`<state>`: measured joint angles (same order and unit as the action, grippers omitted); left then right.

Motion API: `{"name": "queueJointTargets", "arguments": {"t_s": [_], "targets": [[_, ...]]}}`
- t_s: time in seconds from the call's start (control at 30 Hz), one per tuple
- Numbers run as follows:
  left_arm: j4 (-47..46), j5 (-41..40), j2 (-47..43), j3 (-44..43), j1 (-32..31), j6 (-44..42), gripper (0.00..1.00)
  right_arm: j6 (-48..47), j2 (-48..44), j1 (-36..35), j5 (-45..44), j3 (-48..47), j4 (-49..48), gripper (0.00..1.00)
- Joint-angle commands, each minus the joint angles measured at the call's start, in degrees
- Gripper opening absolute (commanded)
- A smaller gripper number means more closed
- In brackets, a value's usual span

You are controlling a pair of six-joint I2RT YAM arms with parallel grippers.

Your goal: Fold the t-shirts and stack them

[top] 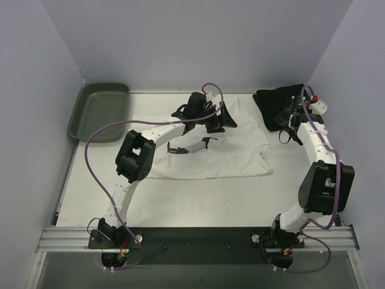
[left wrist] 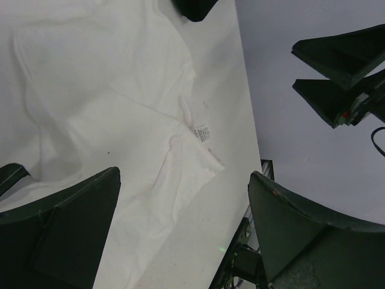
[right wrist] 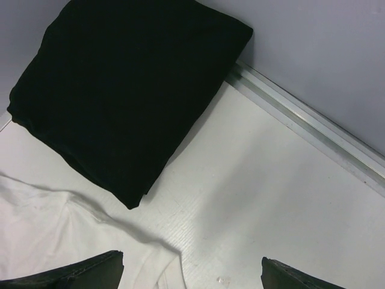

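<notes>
Your left gripper [left wrist: 183, 174] stands with its jaws wide apart and nothing between them, above the white t-shirt [top: 240, 150]. That shirt lies spread flat on the table [top: 198, 198], centre to far side. The left arm covers part of it in the overhead view, so you cannot trace its whole outline. In the left wrist view a small sewn label [left wrist: 203, 132] shows at a turned edge of the cloth. A dark shape at the top of that view is cut off and cannot be identified.

Your right gripper [right wrist: 191, 257] is likewise spread wide and holds nothing. Only the tips of its fingers [right wrist: 78, 274] enter its own wrist view. It hangs near the black t-shirt [right wrist: 120, 90], which lies as a compact, roughly squared bundle in the far right corner beside the metal rail [right wrist: 313, 126]. The two shirts lie close together; whether their edges touch cannot be told.

A dark green tray [top: 99, 111] sits at the far left corner, close beside the white shirt and well apart from the black one.
</notes>
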<state>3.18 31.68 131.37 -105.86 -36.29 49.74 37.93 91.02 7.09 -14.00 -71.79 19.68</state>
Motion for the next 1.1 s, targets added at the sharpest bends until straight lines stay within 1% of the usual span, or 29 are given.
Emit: {"name": "queueJointTargets", "arguments": {"t_s": [0.0, 0.13, 0.27, 0.3, 0.33, 0.47, 0.5, 0.57, 0.6, 0.63, 0.7, 0.73, 0.8, 0.83, 0.87, 0.93, 0.97, 1.03, 1.07], "targets": [[-4.1, 1.7, 0.6, -3.1, -0.2, 0.8, 0.97, 0.3, -2.2, 0.2, 0.4, 0.3, -0.9, 1.00], [-4.2, 1.5, 0.5, -2.3, -0.3, 0.8, 0.97, 0.4, -2.4, 0.0, 0.6, 0.6, -1.0, 1.00], [-3.4, 0.7, -2.4, -1.0, -0.3, -0.1, 0.97, 0.4, -4.7, -0.2, 0.6, 1.4, -1.1, 1.00], [-3.3, 0.1, -3.2, -0.9, -0.3, -1.4, 0.97, 0.3, -5.6, -0.4, 0.7, 1.7, -1.6, 1.00], [0.0, -0.9, -5.0, -0.9, -0.3, -2.1, 0.97, 0.0, -6.5, -0.8, 0.6, 2.2, -1.8, 1.00], [5.3, -3.2, -9.1, 0.0, -0.2, -5.6, 0.97, -1.5, -11.0, -3.7, 0.3, 4.0, -2.6, 1.00], [6.3, -3.9, -10.0, 0.7, -0.2, -6.7, 0.97, -2.0, -11.7, -5.5, 0.5, 4.8, -2.6, 1.00], [9.6, -6.2, -12.5, 2.8, -0.1, -8.7, 0.97, -3.2, -12.4, -6.7, 0.6, 5.4, -2.5, 1.00], [10.5, -7.3, -13.5, 3.9, 0.0, -9.2, 0.97, -3.5, -12.2, -8.1, -0.1, 5.1, -2.6, 1.00], [11.8, -9.6, -15.4, 5.0, 0.2, -9.6, 0.97, -4.0, -11.7, -8.0, -0.8, 4.4, -2.6, 1.00], [13.0, -11.1, -17.4, 8.3, 1.1, -9.8, 0.98, -4.0, -8.9, -7.3, -0.8, 1.7, -1.4, 1.00], [15.4, -13.4, -19.7, 9.3, 1.6, -9.6, 0.97, -3.7, -7.6, -4.9, 2.4, 0.5, -0.3, 1.00], [18.3, -16.7, -22.4, 11.6, 3.0, -9.9, 0.98, -2.4, -5.3, -5.3, 5.3, -0.8, 2.5, 1.00], [22.4, -20.8, -25.2, 12.2, 3.5, -10.0, 0.97, -2.4, -5.6, -8.8, 6.8, 1.2, 2.2, 1.00], [23.7, -22.1, -26.6, 12.9, 4.2, -10.2, 0.98, -2.3, -7.4, -11.8, 6.2, 2.9, 1.7, 1.00], [24.9, -23.2, -30.7, 16.3, 6.3, -10.3, 0.98, -1.9, -10.6, -17.1, 4.1, 7.4, 0.6, 1.00], [25.1, -23.4, -32.0, 17.6, 6.9, -10.1, 0.98, -1.4, -11.6, -22.9, 3.3, 8.9, 0.4, 1.00], [24.5, -22.6, -35.2, 21.2, 8.8, -10.0, 0.97, 0.9, -13.4, -28.6, 1.9, 12.0, -0.2, 1.00], [24.2, -22.5, -36.1, 22.3, 9.1, -10.1, 0.97, 1.3, -14.4, -33.5, 0.0, 14.1, -0.4, 1.00]]}}
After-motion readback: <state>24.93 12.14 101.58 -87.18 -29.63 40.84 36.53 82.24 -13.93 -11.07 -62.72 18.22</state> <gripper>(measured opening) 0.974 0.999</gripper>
